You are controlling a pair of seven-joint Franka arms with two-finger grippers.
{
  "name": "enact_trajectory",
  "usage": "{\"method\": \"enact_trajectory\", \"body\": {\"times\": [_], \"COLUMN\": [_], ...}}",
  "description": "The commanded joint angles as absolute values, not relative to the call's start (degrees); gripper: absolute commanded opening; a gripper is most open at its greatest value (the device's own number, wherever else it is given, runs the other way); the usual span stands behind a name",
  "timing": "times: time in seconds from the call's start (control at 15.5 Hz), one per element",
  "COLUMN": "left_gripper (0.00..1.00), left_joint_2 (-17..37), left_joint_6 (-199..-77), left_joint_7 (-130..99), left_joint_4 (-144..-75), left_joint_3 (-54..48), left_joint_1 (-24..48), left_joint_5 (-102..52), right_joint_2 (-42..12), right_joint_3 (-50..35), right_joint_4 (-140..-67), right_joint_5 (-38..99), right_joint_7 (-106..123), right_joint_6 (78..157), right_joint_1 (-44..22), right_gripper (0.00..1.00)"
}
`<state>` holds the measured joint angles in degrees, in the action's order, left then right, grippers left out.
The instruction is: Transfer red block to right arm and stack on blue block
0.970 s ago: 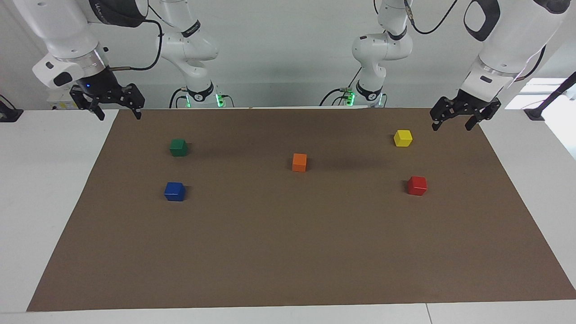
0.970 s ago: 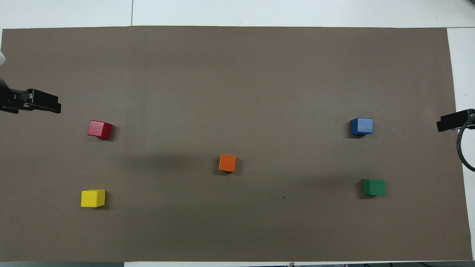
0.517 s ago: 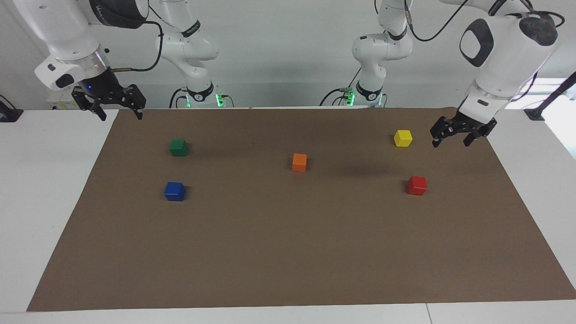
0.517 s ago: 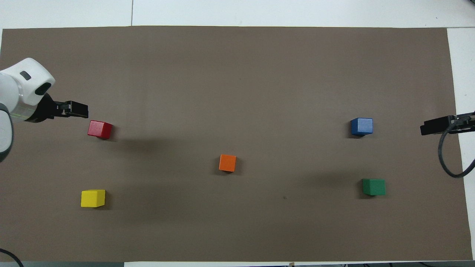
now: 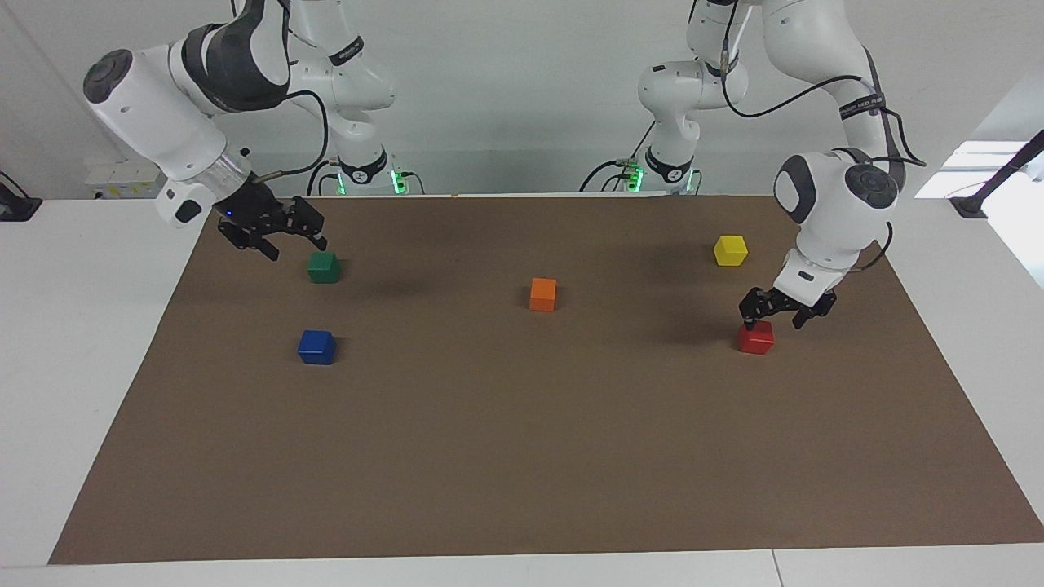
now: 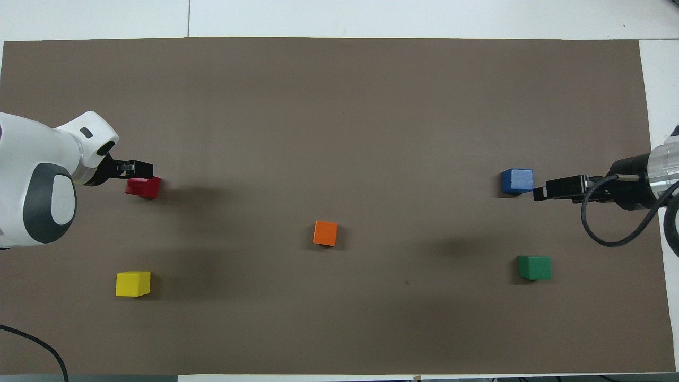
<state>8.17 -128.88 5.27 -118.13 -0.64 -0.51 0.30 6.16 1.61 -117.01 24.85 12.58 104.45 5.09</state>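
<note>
The red block (image 5: 756, 337) (image 6: 144, 188) sits on the brown mat (image 5: 522, 456) toward the left arm's end. My left gripper (image 5: 772, 316) (image 6: 140, 170) hangs open just over it, with nothing between its fingers. The blue block (image 5: 316, 346) (image 6: 517, 180) rests on the mat toward the right arm's end. My right gripper (image 5: 298, 249) (image 6: 546, 190), with a black cable at its wrist, hovers open and empty above the mat by the green block (image 5: 324, 267) and the blue block, touching neither.
An orange block (image 5: 542, 294) (image 6: 325, 233) stands mid-mat. A yellow block (image 5: 730, 250) (image 6: 133, 284) lies nearer to the robots than the red block. The green block (image 6: 534, 267) lies nearer to the robots than the blue one. White table surrounds the mat.
The left arm moved down to just over the red block. The right arm came in from the table's edge and lowered toward the blue block. Both grippers stayed open.
</note>
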Motion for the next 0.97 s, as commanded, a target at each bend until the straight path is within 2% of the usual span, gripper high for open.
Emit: {"method": "enact_trajectory", "body": {"times": [0.0, 0.26, 0.45, 0.52, 0.58, 0.65, 0.71, 0.78, 0.91], "left_gripper": [1.0, 1.0, 1.0, 0.92, 0.76, 0.5, 0.16, 0.0, 0.0], "left_joint_2": [9.8, 11.5, 12.5, 12.3, 12.3, 12.1, 12.1, 12.0, 11.6], "left_joint_6": [-132.3, -134.9, -136.5, -136.4, -136.0, -135.4, -133.4, -130.9, -119.7], "left_joint_7": [8.3, 9.0, 9.5, 9.8, 9.8, 9.8, 9.7, 9.1, 6.3], "left_joint_4": [-119.4, -120.3, -121.9, -122.3, -122.5, -122.6, -122.2, -121.1, -113.8], "left_joint_3": [-0.6, -0.6, -0.5, -0.5, -0.1, 0.3, 0.6, 0.7, 1.1], "left_joint_1": [-0.9, -0.9, -0.9, -0.9, -1.0, -0.9, -0.9, -0.9, -0.5], "left_joint_5": [-0.2, -0.2, -0.2, -0.2, -0.2, -0.1, -0.1, -0.2, -1.0], "right_joint_2": [4.5, 3.3, 2.3, 1.4, 0.4, -0.2, -0.6, -1.5, -4.3], "right_joint_3": [1.3, 1.3, 1.3, 1.3, 1.3, 1.3, 1.3, 1.3, 1.2], "right_joint_4": [-120.2, -123.2, -123.4, -123.5, -123.5, -123.5, -123.6, -123.7, -123.7], "right_joint_5": [34.7, 48.7, 57.8, 61.5, 64.2, 66.3, 68.6, 70.2, 72.8], "right_joint_7": [20.6, 28.9, 30.4, 30.4, 30.4, 30.4, 30.3, 30.5, 32.2], "right_joint_6": [105.6, 102.2, 95.8, 93.8, 92.1, 90.9, 89.7, 88.2, 84.1], "right_joint_1": [7.8, 10.0, 10.6, 10.6, 10.5, 10.3, 10.0, 9.8, 9.8], "right_gripper": [1.0, 1.0, 1.0, 1.0, 1.0, 1.0, 1.0, 1.0, 1.0]}}
